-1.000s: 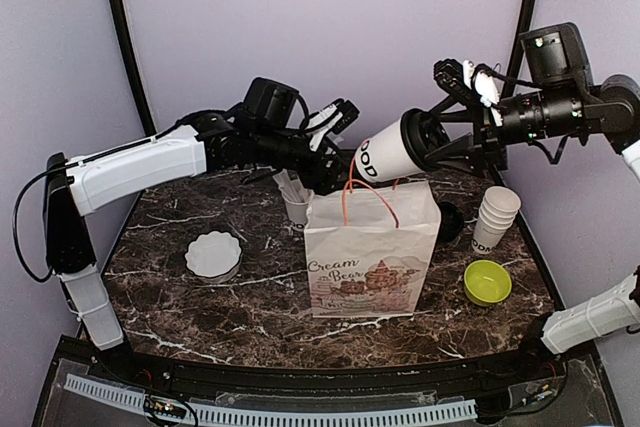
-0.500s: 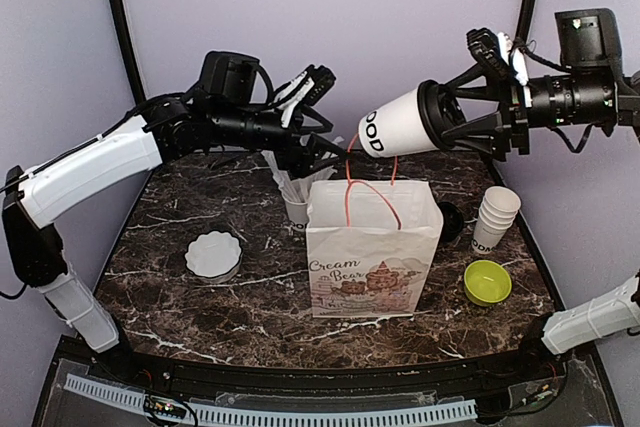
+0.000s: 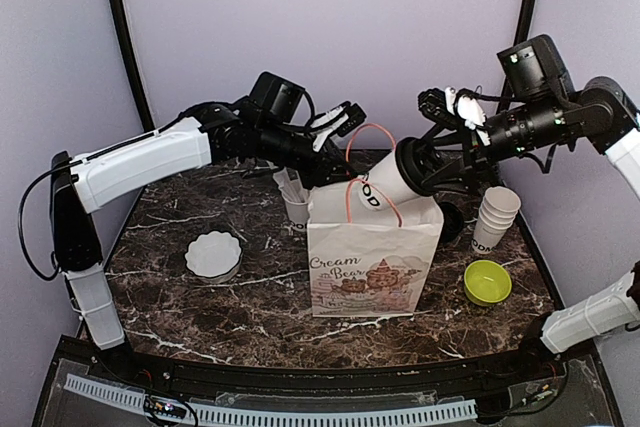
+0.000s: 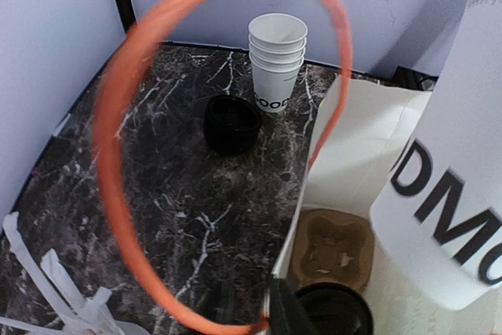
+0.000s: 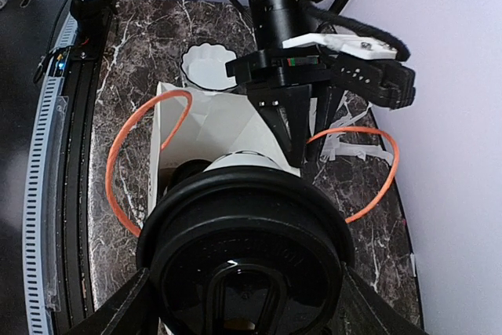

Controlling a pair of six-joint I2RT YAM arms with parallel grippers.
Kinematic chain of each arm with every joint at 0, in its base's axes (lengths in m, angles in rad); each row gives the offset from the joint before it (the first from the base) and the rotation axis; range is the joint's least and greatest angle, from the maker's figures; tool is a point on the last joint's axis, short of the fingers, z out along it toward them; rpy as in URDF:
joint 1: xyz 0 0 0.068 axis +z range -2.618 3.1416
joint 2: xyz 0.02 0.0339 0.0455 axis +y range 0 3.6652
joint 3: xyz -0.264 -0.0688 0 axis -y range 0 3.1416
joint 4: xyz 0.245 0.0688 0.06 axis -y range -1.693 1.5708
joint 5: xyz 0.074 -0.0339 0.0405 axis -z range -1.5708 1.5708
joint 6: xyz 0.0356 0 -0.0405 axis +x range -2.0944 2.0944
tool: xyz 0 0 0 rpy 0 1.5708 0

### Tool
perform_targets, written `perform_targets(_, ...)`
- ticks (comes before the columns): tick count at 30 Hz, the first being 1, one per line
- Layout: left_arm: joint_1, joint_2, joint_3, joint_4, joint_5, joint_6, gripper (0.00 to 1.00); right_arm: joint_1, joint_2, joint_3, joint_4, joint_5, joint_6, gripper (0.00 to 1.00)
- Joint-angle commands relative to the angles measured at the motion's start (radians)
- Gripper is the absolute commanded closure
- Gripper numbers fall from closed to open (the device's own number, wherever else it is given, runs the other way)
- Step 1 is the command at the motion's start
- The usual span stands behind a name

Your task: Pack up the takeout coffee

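Right claw (image 3: 420, 162) clamps coffee cup (image 3: 382, 187) tilted into bag (image 3: 370, 272) — left claw (image 3: 345, 127) pinches handle (image 4: 107, 154).

White lidded cup (image 3: 385, 185) tilted, base-first into bag (image 3: 370, 267) mouth; second cup (image 4: 333, 313) inside, black lid showing.

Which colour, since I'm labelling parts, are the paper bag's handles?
Orange. The left wrist view shows it best, with one handle looping large beside the paper bag.

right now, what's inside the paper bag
Inside the paper bag: a brown cardboard tray at the bottom, a black round lid beside it, and the base of a tilted white cup at the mouth. That cup and the bag walls cover the rest.
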Motion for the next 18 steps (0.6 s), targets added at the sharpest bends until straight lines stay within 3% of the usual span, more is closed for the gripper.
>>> perform_targets(1,-0.002,-0.086,-0.018,-0.057,0.033,0.007,0.97,0.002,0.029,0.005,-0.017,-0.034,-0.017,0.40)
perform_targets(8,-0.005,-0.219,-0.130,-0.066,0.011,-0.023,1.00,0.048,0.106,0.036,-0.038,0.038,-0.036,0.41)
perform_targets(13,-0.004,-0.229,-0.151,-0.062,0.014,-0.034,0.99,0.077,0.125,0.025,-0.034,0.129,-0.057,0.42)
perform_targets(18,-0.005,-0.198,-0.121,-0.067,-0.004,-0.033,0.79,0.098,0.120,-0.010,-0.018,0.159,-0.059,0.42)
